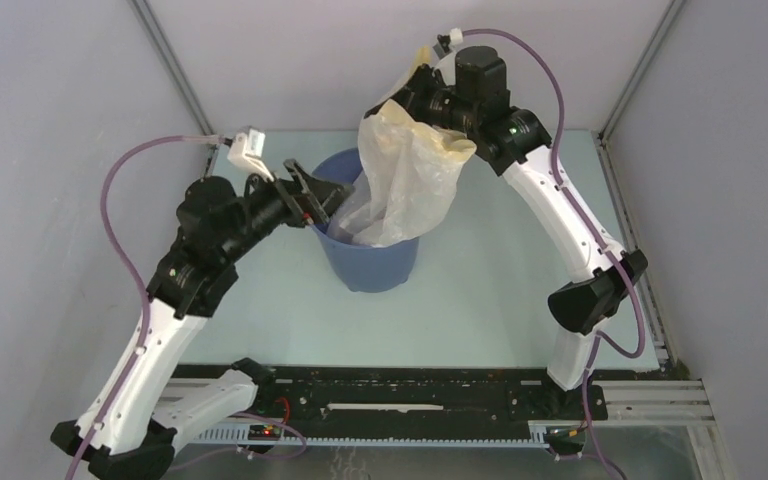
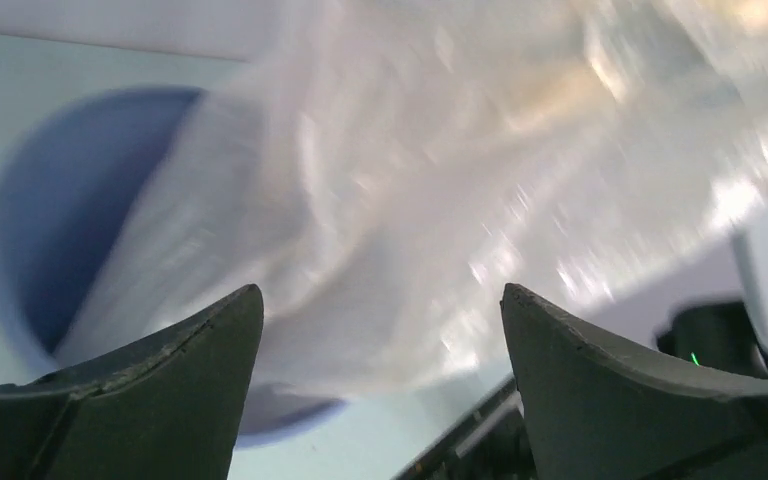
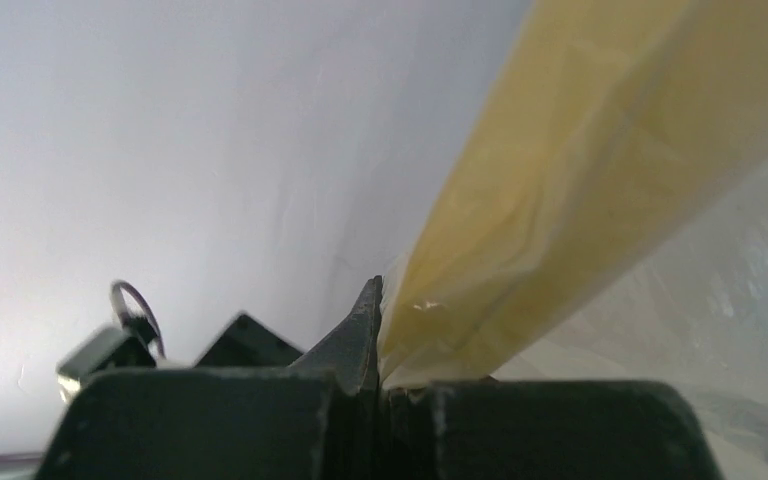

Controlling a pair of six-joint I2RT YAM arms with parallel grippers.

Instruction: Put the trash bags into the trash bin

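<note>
The blue trash bin [image 1: 372,262] stands upright mid-table. The translucent white trash bag [image 1: 400,175] hangs from my right gripper [image 1: 412,98], which is shut on its pale yellow rim band [image 3: 560,200] high above the bin's far side. The bag's lower end dips inside the bin. My left gripper [image 1: 328,203] is open at the bin's left rim, its fingers [image 2: 160,380] spread on either side of the bag [image 2: 410,200] and apart from it. The bin [image 2: 50,220] shows blurred behind the bag.
Grey enclosure walls stand close on the left, right and back. A black rail [image 1: 410,400] with cables runs along the near table edge. The pale table surface [image 1: 500,290] lies bare right of the bin.
</note>
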